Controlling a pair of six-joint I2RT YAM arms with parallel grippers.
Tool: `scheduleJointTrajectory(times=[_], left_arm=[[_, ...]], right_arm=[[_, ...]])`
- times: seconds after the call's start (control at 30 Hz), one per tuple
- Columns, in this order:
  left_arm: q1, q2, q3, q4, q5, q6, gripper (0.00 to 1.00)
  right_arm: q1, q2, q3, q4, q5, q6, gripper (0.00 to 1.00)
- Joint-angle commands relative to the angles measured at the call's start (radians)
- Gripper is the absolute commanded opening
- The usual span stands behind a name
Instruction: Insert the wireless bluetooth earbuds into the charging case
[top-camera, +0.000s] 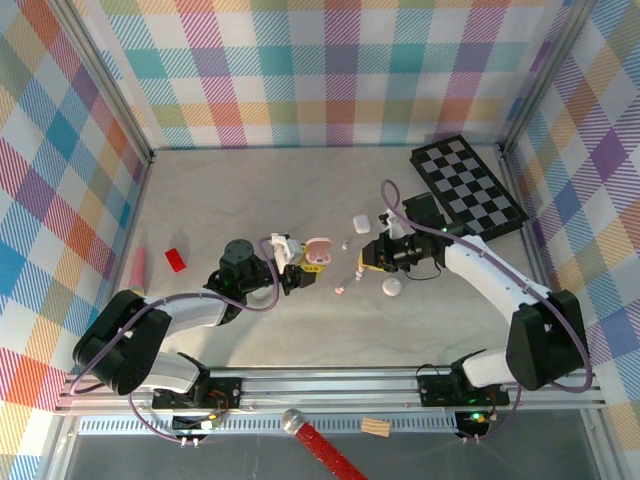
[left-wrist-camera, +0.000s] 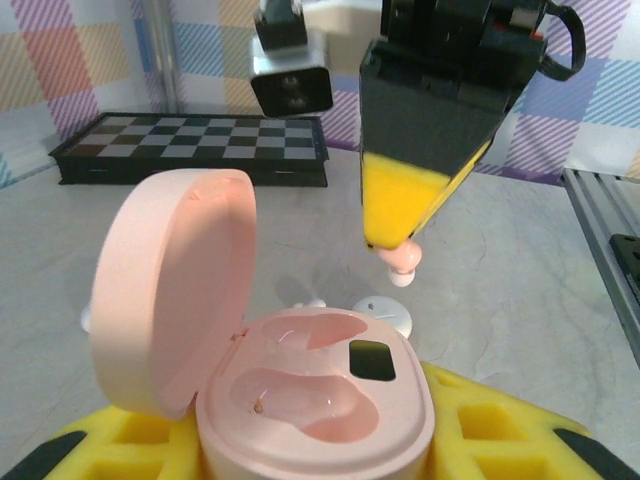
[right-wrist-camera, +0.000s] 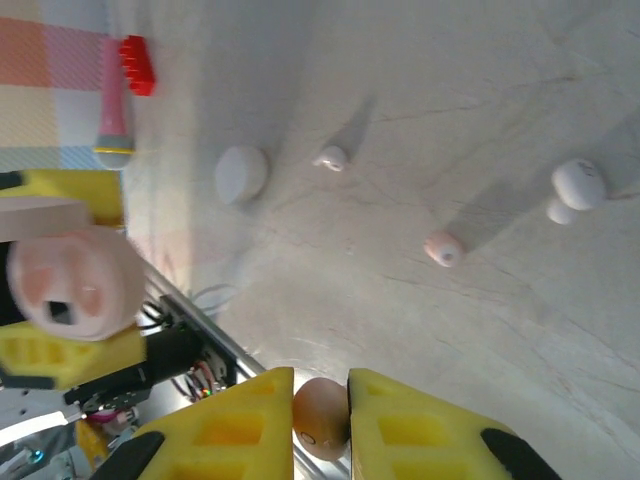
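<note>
the task looks to be in its early part: the pink charging case (left-wrist-camera: 320, 400) is open, its lid tipped back toward ten o'clock, and both wells look bare, so by my reading no bud is seated yet. the left gripper (top-camera: 297, 258) has its jaws closed on the lower half of the case, which sits in the yellow pads and is held up off the table (top-camera: 300, 190). the right gripper (left-wrist-camera: 398, 232) hangs at about one o'clock from the wells, apart from the case, its jaws pressed on a pink earbud (left-wrist-camera: 402, 264) that pokes out below the tips. in the top view the case lies at nine o'clock from that gripper, close by. what is left, i judge, is to bring this bud over a well, line it up and press it in, then fetch its mate. a loose pink earbud (right-wrist-camera: 443, 248) and a loose white earbud (right-wrist-camera: 331, 157) lie on the table, along with a white case (right-wrist-camera: 578, 183) and a round white piece (right-wrist-camera: 241, 175) that i cannot name for sure. a chessboard (top-camera: 468, 186) lies at one o'clock from the grippers and a red brick (top-camera: 176, 260) far off at nine o'clock, both well clear. nothing blocks the path; the raised lid is the one thing the right fingers might catch.
</note>
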Motion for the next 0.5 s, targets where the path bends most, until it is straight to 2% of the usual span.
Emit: scheduleJointTrajectory(times=[0.0, 0.47], left_arm=[[-0.028, 0.024, 0.042, 0.029, 0.015, 0.04, 0.37], [-0.069, 0.058, 0.094, -0.034, 0.069, 0.056, 0.37]], right_arm=[[0.001, -0.042, -0.009, 0.075, -0.088, 0.017, 0.17], [0.11, -0.054, 0.075, 0.094, -0.041, -0.083, 0.18]])
